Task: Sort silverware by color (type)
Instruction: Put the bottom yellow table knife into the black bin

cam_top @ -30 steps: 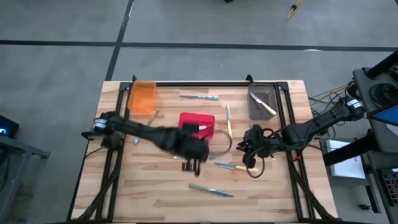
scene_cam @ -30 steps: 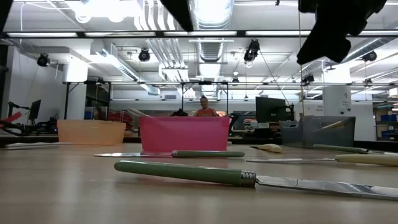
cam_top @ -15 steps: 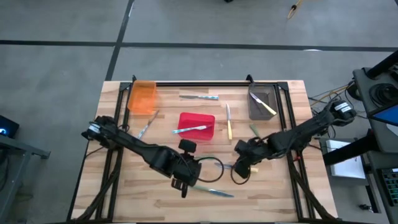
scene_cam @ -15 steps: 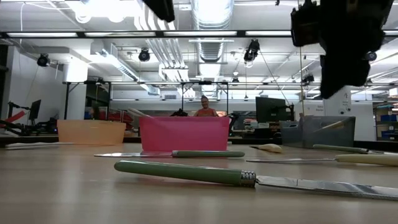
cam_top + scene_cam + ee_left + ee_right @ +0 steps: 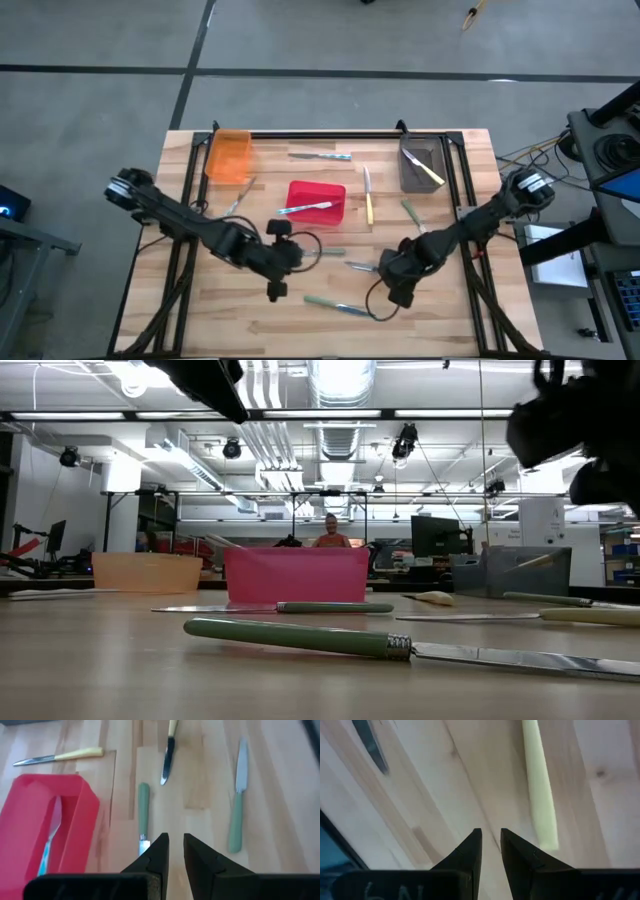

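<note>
Several slim utensils lie flat on the wooden table. A green-handled knife (image 5: 340,306) lies nearest the near edge, a second green one (image 5: 330,252) and a yellow-handled one (image 5: 366,266) mid-table. Farther off are a blue one (image 5: 320,155), a yellow one (image 5: 368,196) and a green one (image 5: 412,213). A blue utensil (image 5: 305,207) lies in the red bin (image 5: 318,190), a yellow one (image 5: 430,172) in the grey bin (image 5: 418,165). My left gripper (image 5: 285,258) hovers shut just left of the mid-table green knife (image 5: 143,805). My right gripper (image 5: 398,285) hovers slightly open beside the yellow handle (image 5: 540,795).
An orange bin (image 5: 229,155) stands at the far left corner, with one more utensil (image 5: 236,198) on the table near it. Black cable loops trail from both wrists over the mid-table. Bare wood lies along the near edge left of the green knife (image 5: 300,637).
My left gripper has swung away from the red bin toward the near edge and then leftward. My right gripper has moved toward the near edge, past the yellow-handled knife. No utensil has moved.
</note>
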Controlling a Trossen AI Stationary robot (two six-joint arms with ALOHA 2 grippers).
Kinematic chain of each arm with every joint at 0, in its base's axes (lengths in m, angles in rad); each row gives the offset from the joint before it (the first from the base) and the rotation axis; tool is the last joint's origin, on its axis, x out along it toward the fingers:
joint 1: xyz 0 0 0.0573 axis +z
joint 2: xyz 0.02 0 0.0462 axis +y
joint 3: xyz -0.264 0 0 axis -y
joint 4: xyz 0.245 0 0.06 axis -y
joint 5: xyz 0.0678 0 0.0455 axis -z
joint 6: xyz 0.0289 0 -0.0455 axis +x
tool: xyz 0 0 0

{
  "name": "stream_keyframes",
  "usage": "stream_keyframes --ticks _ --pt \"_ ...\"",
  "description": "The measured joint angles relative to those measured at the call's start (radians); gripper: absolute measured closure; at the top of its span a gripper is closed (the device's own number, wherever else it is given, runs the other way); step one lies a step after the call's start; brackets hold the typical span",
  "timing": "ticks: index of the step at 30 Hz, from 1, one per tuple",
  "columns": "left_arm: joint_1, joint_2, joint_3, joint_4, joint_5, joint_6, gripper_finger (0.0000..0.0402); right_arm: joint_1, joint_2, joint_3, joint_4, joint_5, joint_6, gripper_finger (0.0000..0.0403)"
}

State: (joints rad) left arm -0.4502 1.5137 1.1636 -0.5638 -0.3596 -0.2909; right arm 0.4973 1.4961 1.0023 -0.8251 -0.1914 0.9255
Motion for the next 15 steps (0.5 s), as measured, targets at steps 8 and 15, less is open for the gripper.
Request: stream_keyframes --ticks 8,15 --pt "0.0 -0.106 -0.135 0.108 -0.002 -0.011 0.0363 0.047 -0.001 0.0 -0.012 0.031 -0.05 0.0342" --pt "0.0 -0.137 -0.138 0.103 -0.082 0.042 0.0363 0.079 -0.002 -0.001 -0.031 -0.029 -0.003 0.0311"
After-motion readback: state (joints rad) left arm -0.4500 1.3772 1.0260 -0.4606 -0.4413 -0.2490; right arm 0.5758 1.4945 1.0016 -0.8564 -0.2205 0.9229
